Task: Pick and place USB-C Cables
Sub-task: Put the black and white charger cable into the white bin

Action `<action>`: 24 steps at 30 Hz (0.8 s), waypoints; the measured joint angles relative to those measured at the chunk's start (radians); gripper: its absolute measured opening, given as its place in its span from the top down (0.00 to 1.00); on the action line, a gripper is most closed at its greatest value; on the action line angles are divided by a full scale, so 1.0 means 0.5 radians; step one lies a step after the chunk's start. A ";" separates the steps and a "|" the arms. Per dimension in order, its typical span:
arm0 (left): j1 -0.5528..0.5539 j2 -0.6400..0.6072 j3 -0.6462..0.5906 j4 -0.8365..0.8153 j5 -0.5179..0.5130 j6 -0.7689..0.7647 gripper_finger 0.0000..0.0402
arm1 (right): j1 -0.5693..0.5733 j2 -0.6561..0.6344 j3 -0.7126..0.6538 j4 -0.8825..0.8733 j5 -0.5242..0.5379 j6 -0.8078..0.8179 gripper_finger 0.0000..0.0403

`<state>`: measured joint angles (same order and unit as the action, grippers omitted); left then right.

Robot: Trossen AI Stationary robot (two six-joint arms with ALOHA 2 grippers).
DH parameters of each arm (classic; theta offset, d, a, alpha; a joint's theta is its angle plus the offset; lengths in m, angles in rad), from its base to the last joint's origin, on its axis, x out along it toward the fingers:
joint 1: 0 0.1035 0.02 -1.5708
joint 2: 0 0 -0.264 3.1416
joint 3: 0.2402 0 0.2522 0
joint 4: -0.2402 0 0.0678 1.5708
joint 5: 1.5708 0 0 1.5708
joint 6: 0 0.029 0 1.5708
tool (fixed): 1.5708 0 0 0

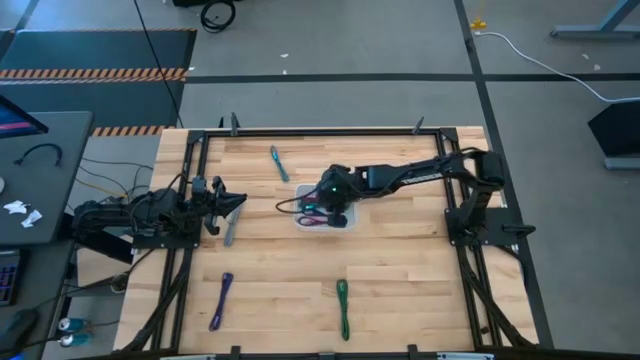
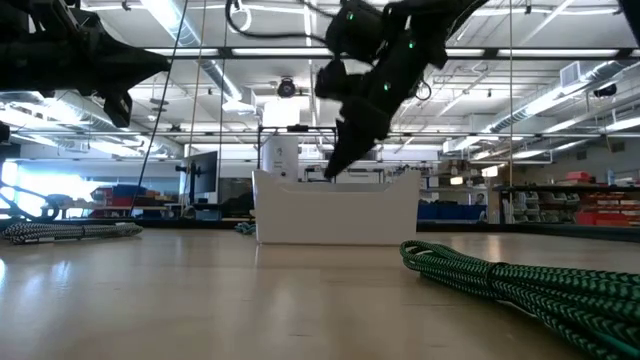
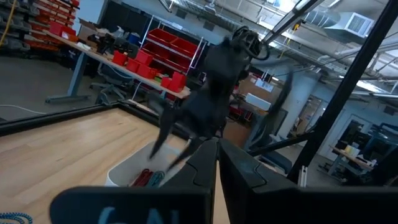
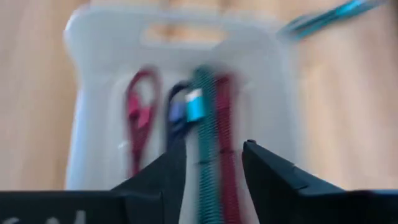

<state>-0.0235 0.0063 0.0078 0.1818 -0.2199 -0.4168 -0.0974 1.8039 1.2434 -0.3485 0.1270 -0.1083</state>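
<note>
USB-C cables are partly gathered: in the right wrist view a teal cable (image 4: 205, 155), two dark red ones (image 4: 138, 118) and a purple one (image 4: 176, 115) are seen lying in the white bin (image 4: 93, 74) at the middle of the table (image 1: 400, 290). Four cables are left out on the wood in the high view: a teal one (image 1: 278, 163) behind the bin, a grey one (image 1: 231, 228) just beside the left gripper (image 1: 232, 205), a purple one (image 1: 221, 301) near the front left, and a green one (image 1: 343, 307) near the front centre. Roughly half the job is therefore judged done.

The right gripper (image 4: 212, 163) is held over the bin with its fingers apart; nothing appears to be clamped between them, and the teal cable is seen through the gap, lying in the bin below. A drop into the bin is judged just made or under way. The left arm is parked at the table's left edge, its fingers drawn together on nothing.
</note>
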 joint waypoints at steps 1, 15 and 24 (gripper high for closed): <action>-0.001 0.000 0.000 0.000 0.000 -0.011 0.95 | 0.016 -0.038 0.000 0.029 0.060 0.001 0.58; -0.001 0.000 0.001 0.023 -0.030 0.323 0.94 | 0.329 -0.175 -0.339 1.337 -0.005 -0.301 0.60; -0.017 0.030 0.015 0.201 -0.390 0.399 0.98 | 0.289 -0.174 -0.645 2.009 -0.032 -0.389 0.60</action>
<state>-0.0321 0.0211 0.0154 0.2825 -0.4150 -0.2173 0.0470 1.7167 0.9209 0.6558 0.1112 -0.3025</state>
